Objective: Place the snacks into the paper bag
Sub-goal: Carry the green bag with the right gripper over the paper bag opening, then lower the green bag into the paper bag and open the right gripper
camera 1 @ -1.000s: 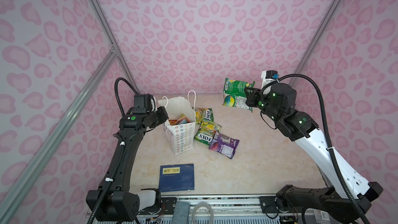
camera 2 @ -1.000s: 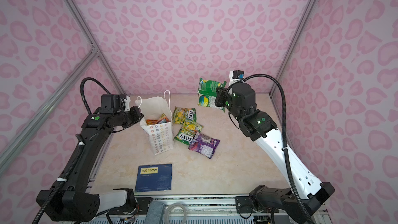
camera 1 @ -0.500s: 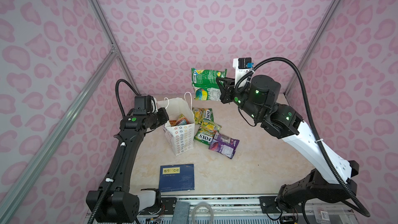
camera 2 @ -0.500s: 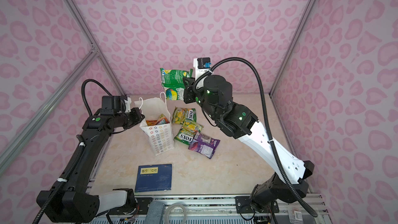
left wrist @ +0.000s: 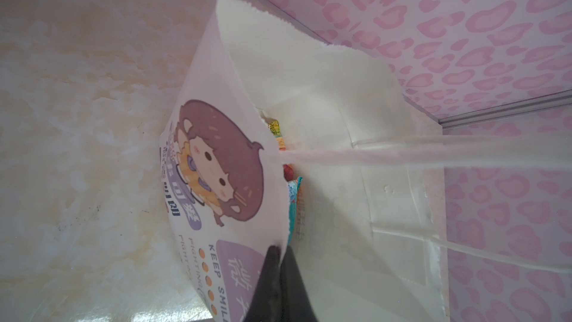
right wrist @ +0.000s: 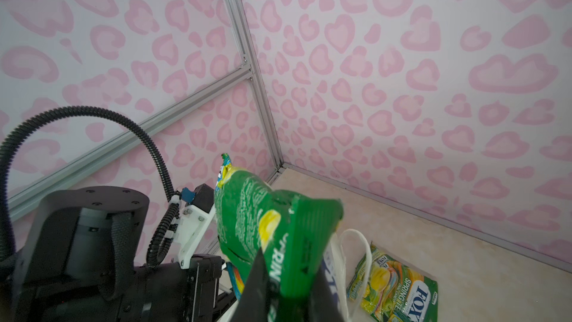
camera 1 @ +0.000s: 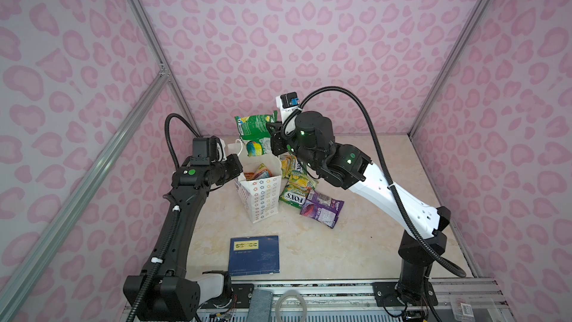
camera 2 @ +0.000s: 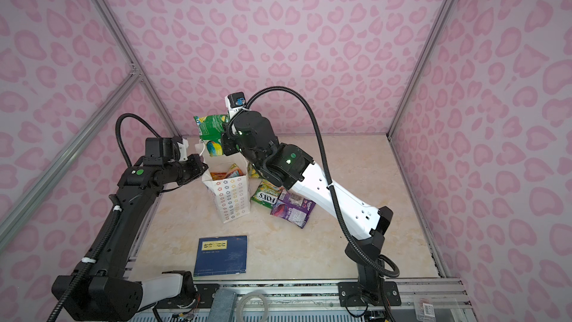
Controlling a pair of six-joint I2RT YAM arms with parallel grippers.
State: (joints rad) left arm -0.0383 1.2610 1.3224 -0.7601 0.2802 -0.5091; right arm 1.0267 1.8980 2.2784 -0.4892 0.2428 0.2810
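Two arms (camera 1: 380, 190) inward: left fingers (left wrist: 268, 280) pinch paper bag (camera 1: 263, 198), right fingers (right wrist: 255, 288) snack (camera 1: 254, 126).

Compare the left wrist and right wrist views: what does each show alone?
Left wrist only: the cartoon girl printed on the white paper gift bag, whose rim the left claw pinches, and packets inside. Right wrist only: the right claw gripping a glossy green snack packet, plus a green-yellow FOX'S packet on the table. Both: the bag's white cord handle and pink heart-patterned walls.

Pink heart-print walls (camera 1: 278, 26), beige marbled floor (camera 1: 356, 243).
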